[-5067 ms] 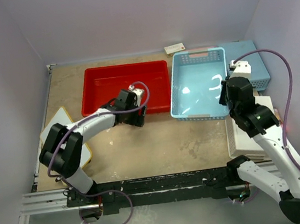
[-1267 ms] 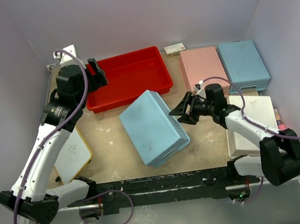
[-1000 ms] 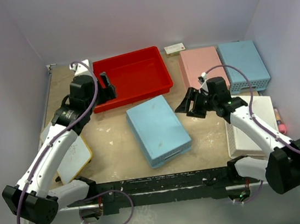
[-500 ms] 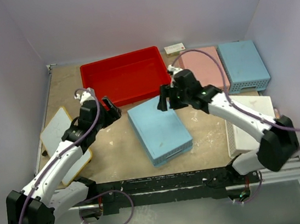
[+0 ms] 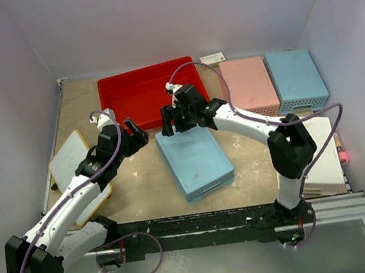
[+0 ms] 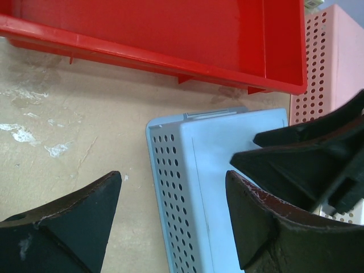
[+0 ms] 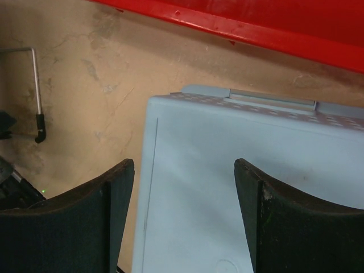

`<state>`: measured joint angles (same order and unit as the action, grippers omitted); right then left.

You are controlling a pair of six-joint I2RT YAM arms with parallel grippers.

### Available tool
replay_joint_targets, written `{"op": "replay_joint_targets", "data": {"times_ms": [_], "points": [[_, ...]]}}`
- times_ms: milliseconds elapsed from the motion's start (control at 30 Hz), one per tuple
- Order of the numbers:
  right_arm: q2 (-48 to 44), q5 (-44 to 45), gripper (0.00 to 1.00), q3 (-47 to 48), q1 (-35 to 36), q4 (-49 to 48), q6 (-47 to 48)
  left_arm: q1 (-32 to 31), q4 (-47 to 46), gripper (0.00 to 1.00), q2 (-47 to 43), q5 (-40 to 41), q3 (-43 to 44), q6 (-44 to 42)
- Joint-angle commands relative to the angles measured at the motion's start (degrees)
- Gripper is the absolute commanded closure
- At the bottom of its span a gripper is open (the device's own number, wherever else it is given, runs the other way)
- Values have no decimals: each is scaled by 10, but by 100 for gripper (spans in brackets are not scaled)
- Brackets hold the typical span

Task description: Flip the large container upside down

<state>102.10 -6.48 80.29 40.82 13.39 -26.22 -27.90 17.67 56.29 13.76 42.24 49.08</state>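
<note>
Large container (image 5: pixel 130 96) upright; overturned blue basket (image 5: pixel 195 158) in middle of table.

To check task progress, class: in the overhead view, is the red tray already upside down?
No: the red tray shows its smooth inner floor and walls, open side up.

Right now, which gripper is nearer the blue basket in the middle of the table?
Right. The right gripper hangs over the far end of the blue basket; the left gripper sits off its far-left corner, above the bare table.
</note>
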Motion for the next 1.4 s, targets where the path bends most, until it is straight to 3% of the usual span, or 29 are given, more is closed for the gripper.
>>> {"op": "replay_joint_targets", "data": {"times_ms": [0,233,633,900,1033,1367], "points": [[35,-22,27,50,-1,-35,9,-1,-18,29,-12,9,-7,16],[90,-11,27,99,-1,-30,8,-2,-38,29,-14,-17,-24,21],[124,-17,27,93,-1,-34,-11,-6,-97,29,14,-74,-40,9],[14,17,26,-13,-32,3,-11,-19,-116,29,21,-124,-54,-1],[-59,17,26,-56,-78,8,-19,-65,-131,28,53,-124,-59,4],[-245,213,20,-63,-101,58,27,-168,-229,25,185,-158,-45,46]]}}
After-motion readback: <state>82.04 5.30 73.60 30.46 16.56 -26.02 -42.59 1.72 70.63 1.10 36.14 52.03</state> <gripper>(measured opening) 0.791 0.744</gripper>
